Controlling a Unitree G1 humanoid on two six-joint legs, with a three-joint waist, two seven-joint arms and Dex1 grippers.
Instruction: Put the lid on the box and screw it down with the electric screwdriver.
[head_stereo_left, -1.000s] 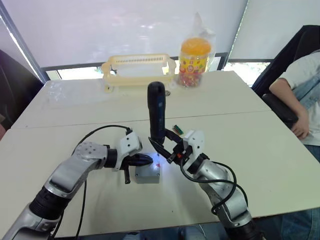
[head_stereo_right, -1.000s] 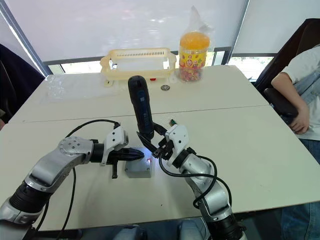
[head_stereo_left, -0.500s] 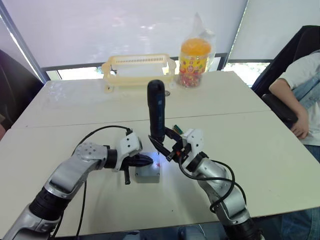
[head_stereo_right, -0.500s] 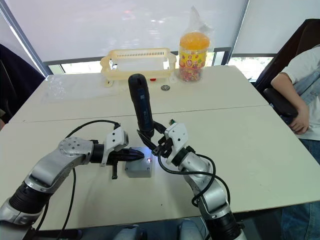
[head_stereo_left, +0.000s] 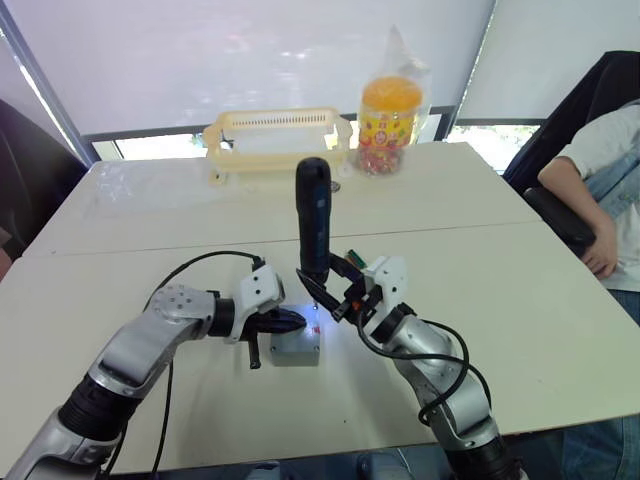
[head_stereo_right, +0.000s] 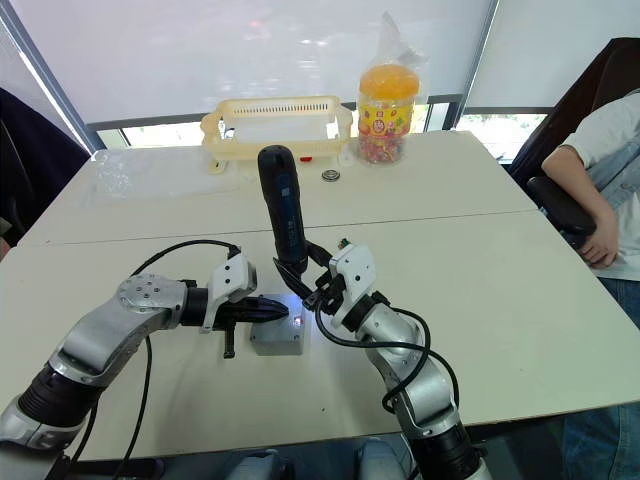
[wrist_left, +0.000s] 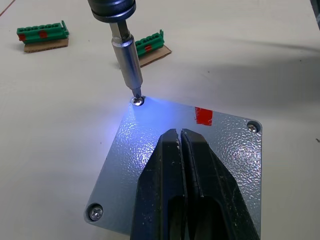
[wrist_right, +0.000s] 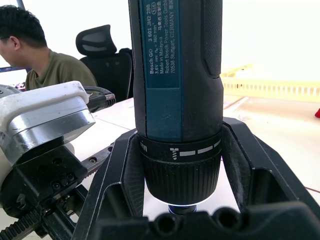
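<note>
Both arms are silver-grey metal with black forearm sleeves and looping black cables. Each wrist carries a white block ahead of two black fingers: left gripper (head_stereo_left: 290, 320), right gripper (head_stereo_left: 325, 295).

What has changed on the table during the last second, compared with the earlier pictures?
Almost nothing. The right gripper still holds the electric screwdriver upright, bit on a corner screw of the lid; its top may have tipped very slightly. The left gripper stays shut, over the lid on the box. The basket, jar and green pieces have not moved.
</note>
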